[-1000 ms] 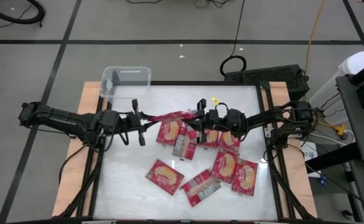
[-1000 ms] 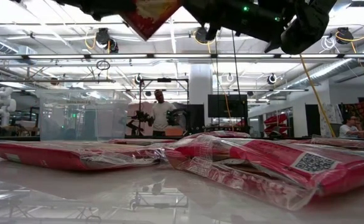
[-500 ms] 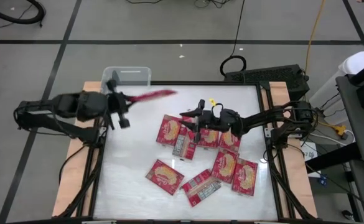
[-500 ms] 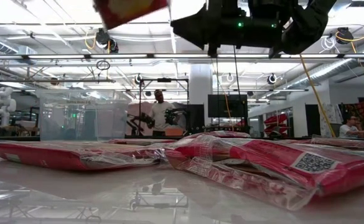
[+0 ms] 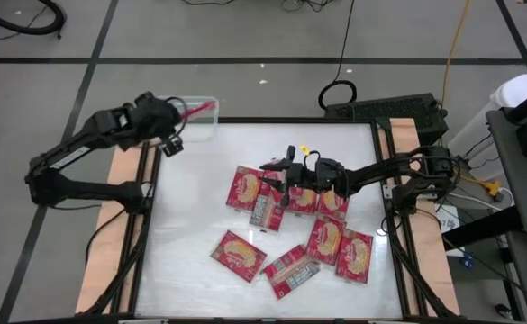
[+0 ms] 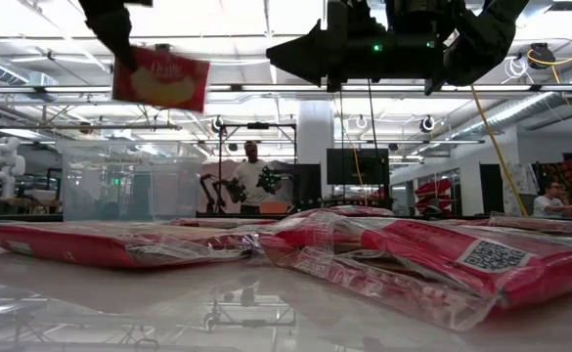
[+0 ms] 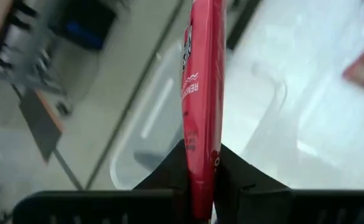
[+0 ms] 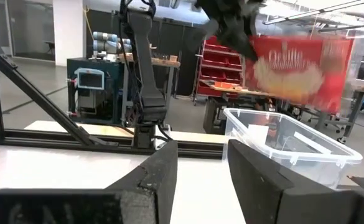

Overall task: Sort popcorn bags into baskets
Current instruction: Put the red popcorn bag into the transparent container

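High view: your left gripper (image 5: 177, 115), fingers clamped on a red popcorn bag (image 5: 200, 108), hangs over the clear basket (image 5: 211, 126). Centre it, lower, then release. Right gripper (image 5: 275, 180) waits with parted fingers above the pile.

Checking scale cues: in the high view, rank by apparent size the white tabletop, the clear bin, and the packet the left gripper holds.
1. White tabletop, largest by far.
2. Clear bin, partly hidden by the arm.
3. Held packet, seen nearly edge-on in the left gripper and raised toward the camera, so its true size is unsure.
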`<action>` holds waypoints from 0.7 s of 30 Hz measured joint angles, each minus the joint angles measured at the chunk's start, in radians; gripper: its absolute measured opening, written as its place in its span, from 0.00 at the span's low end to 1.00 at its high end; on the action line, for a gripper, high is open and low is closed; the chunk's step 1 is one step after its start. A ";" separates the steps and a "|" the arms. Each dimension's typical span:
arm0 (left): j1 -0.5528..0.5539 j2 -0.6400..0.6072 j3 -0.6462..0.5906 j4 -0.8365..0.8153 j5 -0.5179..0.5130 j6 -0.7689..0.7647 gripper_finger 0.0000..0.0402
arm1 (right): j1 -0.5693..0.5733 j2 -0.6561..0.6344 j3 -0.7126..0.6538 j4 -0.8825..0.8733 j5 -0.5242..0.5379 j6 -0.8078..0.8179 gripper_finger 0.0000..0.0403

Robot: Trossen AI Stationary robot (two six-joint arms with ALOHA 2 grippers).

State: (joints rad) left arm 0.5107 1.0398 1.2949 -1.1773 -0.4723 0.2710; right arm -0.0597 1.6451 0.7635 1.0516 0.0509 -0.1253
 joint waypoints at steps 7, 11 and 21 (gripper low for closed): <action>0.169 0.128 -0.001 -0.058 0.045 0.006 0.10 | 0.000 0.000 -0.001 -0.007 0.000 -0.021 0.33; 0.227 0.198 0.023 -0.059 0.118 0.014 0.10 | 0.000 0.000 -0.001 -0.008 0.000 -0.022 0.33; 0.382 0.389 0.092 -0.201 0.255 0.172 0.10 | 0.000 0.000 -0.012 -0.017 0.000 -0.026 0.33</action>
State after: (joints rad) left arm 0.8922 1.4291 1.3869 -1.3785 -0.2174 0.4431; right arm -0.0593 1.6451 0.7518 1.0348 0.0505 -0.1511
